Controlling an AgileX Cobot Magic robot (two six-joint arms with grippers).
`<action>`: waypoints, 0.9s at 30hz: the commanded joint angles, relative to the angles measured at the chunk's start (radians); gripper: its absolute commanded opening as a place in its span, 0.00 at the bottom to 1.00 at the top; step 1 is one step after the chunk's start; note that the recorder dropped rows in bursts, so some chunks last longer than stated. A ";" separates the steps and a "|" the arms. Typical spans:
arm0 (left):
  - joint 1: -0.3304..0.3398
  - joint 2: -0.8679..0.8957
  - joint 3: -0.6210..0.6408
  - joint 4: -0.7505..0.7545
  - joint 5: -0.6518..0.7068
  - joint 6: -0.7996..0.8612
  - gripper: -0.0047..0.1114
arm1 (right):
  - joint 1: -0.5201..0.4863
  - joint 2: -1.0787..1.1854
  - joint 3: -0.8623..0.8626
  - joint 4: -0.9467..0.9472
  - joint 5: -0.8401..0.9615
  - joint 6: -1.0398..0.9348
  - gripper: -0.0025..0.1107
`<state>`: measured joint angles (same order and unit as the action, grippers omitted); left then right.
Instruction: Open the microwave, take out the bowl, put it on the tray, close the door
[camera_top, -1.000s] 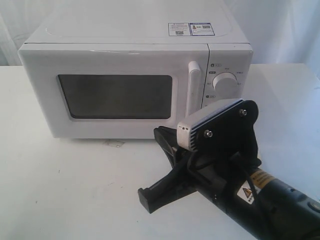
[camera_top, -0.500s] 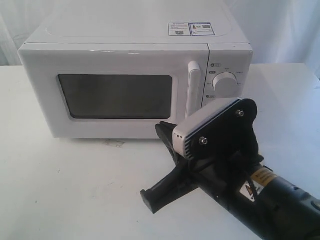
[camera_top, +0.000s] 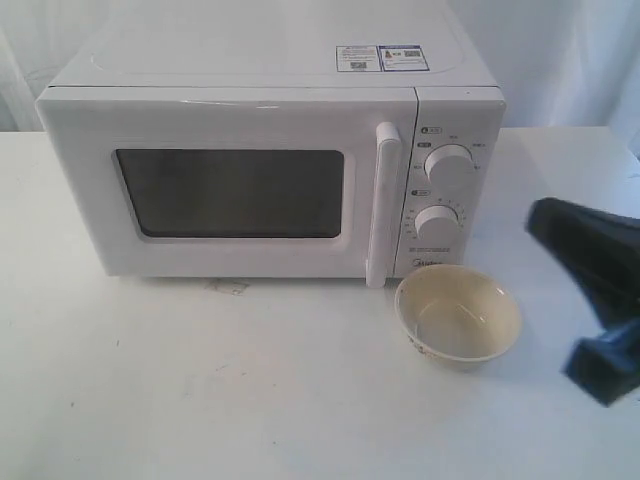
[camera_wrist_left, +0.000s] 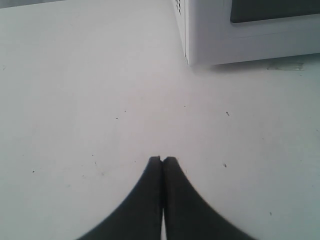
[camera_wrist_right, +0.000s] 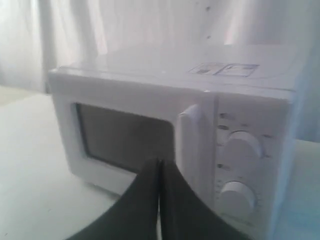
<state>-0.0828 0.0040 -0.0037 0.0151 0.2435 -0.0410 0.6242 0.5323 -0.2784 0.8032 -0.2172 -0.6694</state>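
The white microwave (camera_top: 250, 150) stands at the back of the table with its door (camera_top: 230, 190) shut; the bar handle (camera_top: 385, 205) is upright beside the two dials. The cream bowl (camera_top: 458, 315) sits empty on the table just in front of the dial panel, touched by nothing. My right gripper (camera_wrist_right: 160, 162) is shut on nothing, in the air facing the handle (camera_wrist_right: 190, 145). In the exterior view only blurred dark parts of that arm (camera_top: 590, 245) show at the right edge. My left gripper (camera_wrist_left: 162, 159) is shut over bare table near the microwave's lower corner (camera_wrist_left: 192, 55). No tray is in view.
The white table (camera_top: 200, 380) runs wide in front of the microwave. A small scuff mark (camera_top: 228, 287) lies below the door. White curtains (camera_top: 560, 60) hang behind.
My right arm, which filled the front middle of the exterior view, has swung off to the right edge. The bowl and the lower dial it hid now show.
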 joint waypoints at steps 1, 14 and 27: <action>0.003 -0.004 0.004 0.000 0.007 -0.007 0.04 | -0.219 -0.255 0.114 0.012 0.089 0.013 0.02; 0.003 -0.004 0.004 0.000 0.003 -0.007 0.04 | -0.555 -0.532 0.278 0.011 0.140 0.072 0.02; 0.003 -0.004 0.004 0.000 0.003 -0.007 0.04 | -0.563 -0.532 0.278 0.007 0.206 0.018 0.02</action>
<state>-0.0828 0.0040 -0.0037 0.0166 0.2435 -0.0410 0.0682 0.0067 -0.0057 0.8129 -0.0466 -0.6391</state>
